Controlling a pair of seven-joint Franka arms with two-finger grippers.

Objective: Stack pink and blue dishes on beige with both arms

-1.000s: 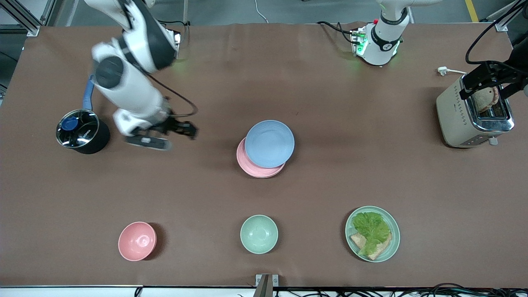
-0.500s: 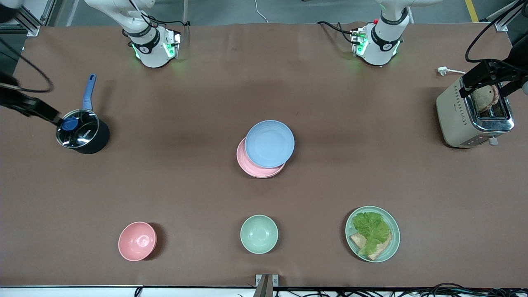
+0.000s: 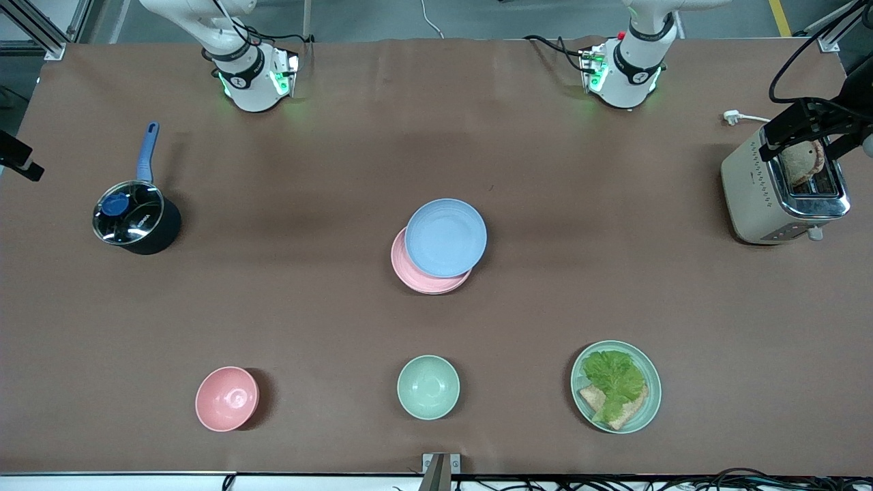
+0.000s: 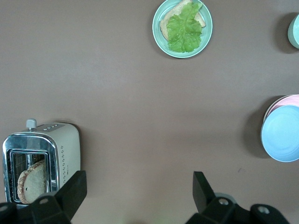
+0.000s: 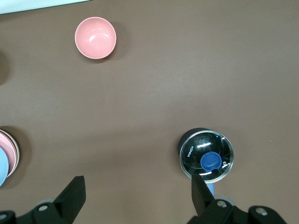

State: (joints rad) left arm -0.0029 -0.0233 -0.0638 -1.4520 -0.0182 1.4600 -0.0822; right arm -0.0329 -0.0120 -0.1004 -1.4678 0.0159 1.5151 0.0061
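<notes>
The pale blue plate [image 3: 446, 237] lies on the pale pink plate [image 3: 417, 275] at the table's middle, shifted a little off it, so a pink crescent shows. Both appear at the edge of the left wrist view, blue plate [image 4: 283, 134] over pink plate [image 4: 280, 101], and of the right wrist view. The beige plate is hidden. My left gripper [image 4: 138, 193] hangs open and empty high by the toaster [image 3: 784, 191]; in the front view the left gripper [image 3: 808, 123] shows above it. My right gripper [image 5: 138, 196] is open, high beside the pot; only a tip of the right gripper [image 3: 19, 161] shows in the front view.
A black pot [image 3: 133, 218] with glass lid and blue handle stands toward the right arm's end. Along the edge nearest the front camera sit a pink bowl [image 3: 227, 398], a mint-green bowl [image 3: 428, 387] and a green plate [image 3: 648, 389] with lettuce and bread.
My right arm has swung away from the table between pot and plates, out past the pot to the table's end. The plates and the left arm have not moved.
</notes>
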